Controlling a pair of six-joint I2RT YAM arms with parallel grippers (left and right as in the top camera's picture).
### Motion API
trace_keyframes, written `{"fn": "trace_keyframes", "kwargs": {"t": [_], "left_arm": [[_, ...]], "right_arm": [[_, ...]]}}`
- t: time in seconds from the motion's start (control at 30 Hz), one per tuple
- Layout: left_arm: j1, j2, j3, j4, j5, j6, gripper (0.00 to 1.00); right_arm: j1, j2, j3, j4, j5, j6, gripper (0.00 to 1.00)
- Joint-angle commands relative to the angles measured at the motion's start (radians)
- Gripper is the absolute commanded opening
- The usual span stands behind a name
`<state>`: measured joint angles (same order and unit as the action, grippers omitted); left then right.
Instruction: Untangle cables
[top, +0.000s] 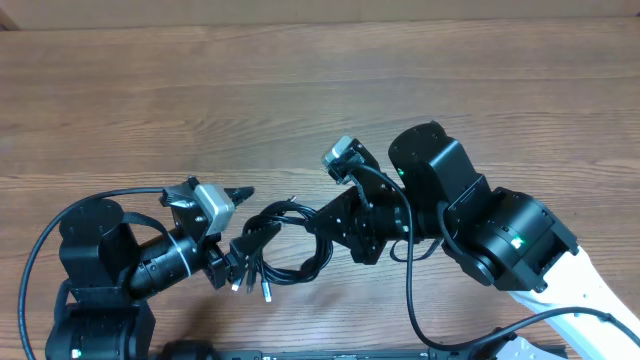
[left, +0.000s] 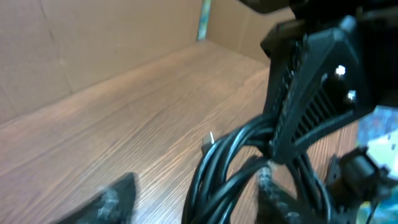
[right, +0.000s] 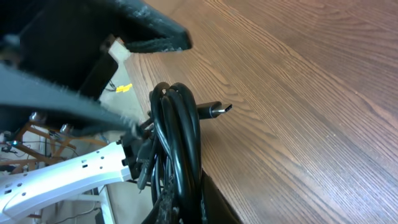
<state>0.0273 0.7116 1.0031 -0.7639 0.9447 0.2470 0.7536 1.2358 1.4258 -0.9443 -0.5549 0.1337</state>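
Centrally, right fingers clamp cables; left fingers alongside.

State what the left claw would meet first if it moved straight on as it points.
Probably the bundle of thin black cables just ahead, pinched in the right claw; depth is unclear.

**Camera setup, quick rundown**

Overhead one looks straight down at the surface from fairly high up, so you get the whole work area. Left wrist cam sits low and super close, facing across the wood toward a brown wall. Right wrist cam is just as close, aimed along the surface toward its edge. All three catch the cables.
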Motion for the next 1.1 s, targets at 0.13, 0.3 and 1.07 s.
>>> {"fn": "trace_keyframes", "kwargs": {"t": [0.13, 0.3, 1.07], "left_arm": [[0.005, -0.005, 0.005, 0.000, -0.002, 0.008, 0.74], [0.005, -0.005, 0.005, -0.017, -0.002, 0.016, 0.70], [0.005, -0.005, 0.005, -0.047, -0.006, 0.083, 0.04]], "right_arm": [[0.003, -0.025, 0.036, 0.028, -0.024, -0.003, 0.04], [0.003, -0.025, 0.053, 0.038, -0.026, 0.018, 0.04], [-0.034, -0.025, 0.126, -0.024, 0.079, 0.019, 0.04]]}}
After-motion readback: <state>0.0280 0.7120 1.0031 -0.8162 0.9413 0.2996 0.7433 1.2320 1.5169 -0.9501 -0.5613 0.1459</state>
